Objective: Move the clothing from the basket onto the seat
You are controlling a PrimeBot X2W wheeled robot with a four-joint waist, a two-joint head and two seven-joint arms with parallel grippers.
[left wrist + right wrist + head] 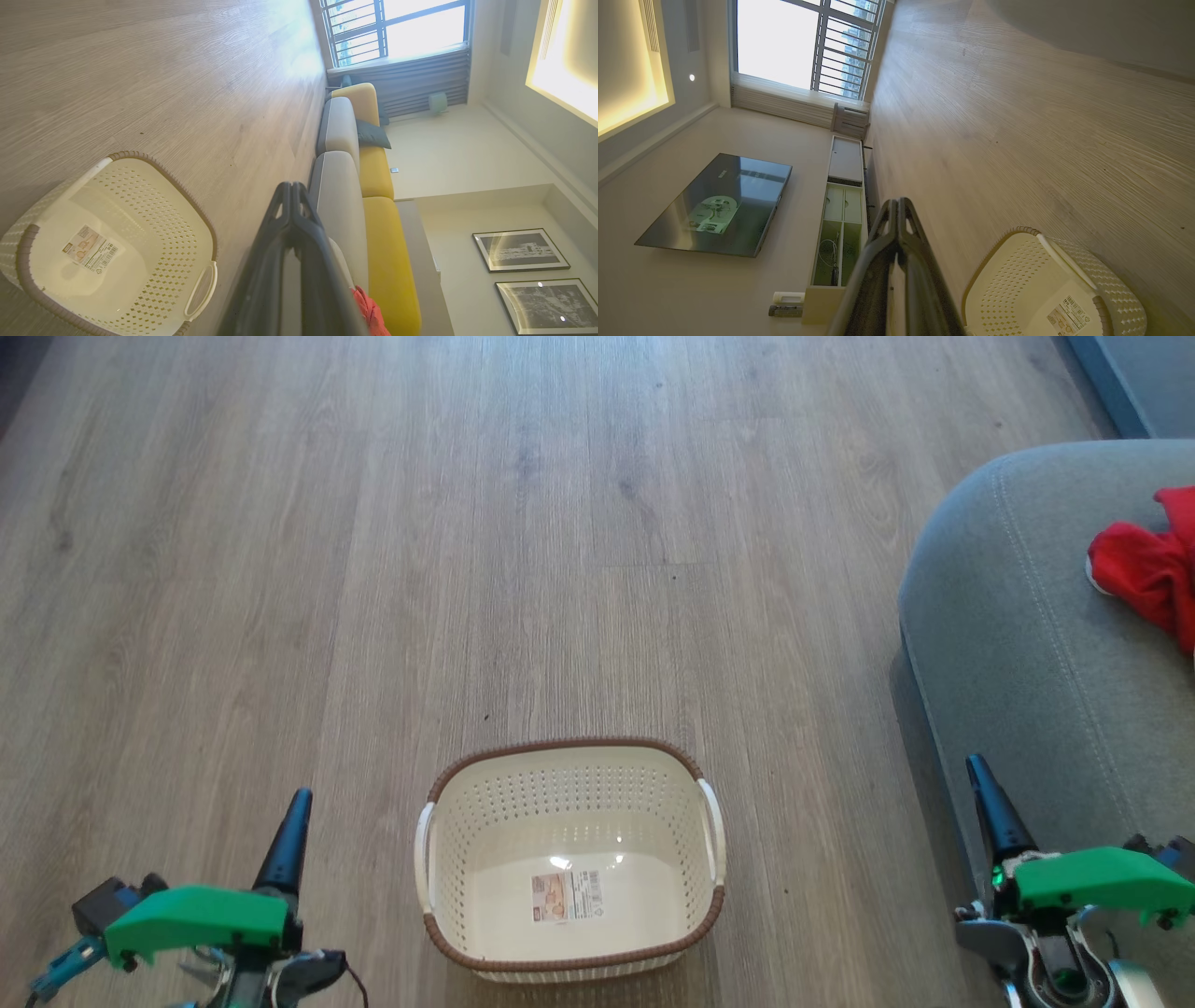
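Observation:
The cream basket [569, 775] with a brown rim stands on the wooden floor at the bottom middle of the head view, holding nothing but its floor label; it also appears as the basket [140, 196] and the basket [1017, 261] in the wrist views. The red clothing [1150, 565] lies on the grey seat [1008, 616] at the right edge, also seen as red clothing [370, 310]. My left gripper [299, 798] rests shut to the left of the basket, fingertips together [292, 186]. My right gripper [977, 765] is shut beside the seat's front edge, holding nothing [897, 203].
Bare wooden floor [523, 523] stretches ahead of the basket. A grey and yellow sofa [373, 168] runs along the wall toward a window. A television [719, 205] and a low cabinet [843, 205] stand against the opposite wall.

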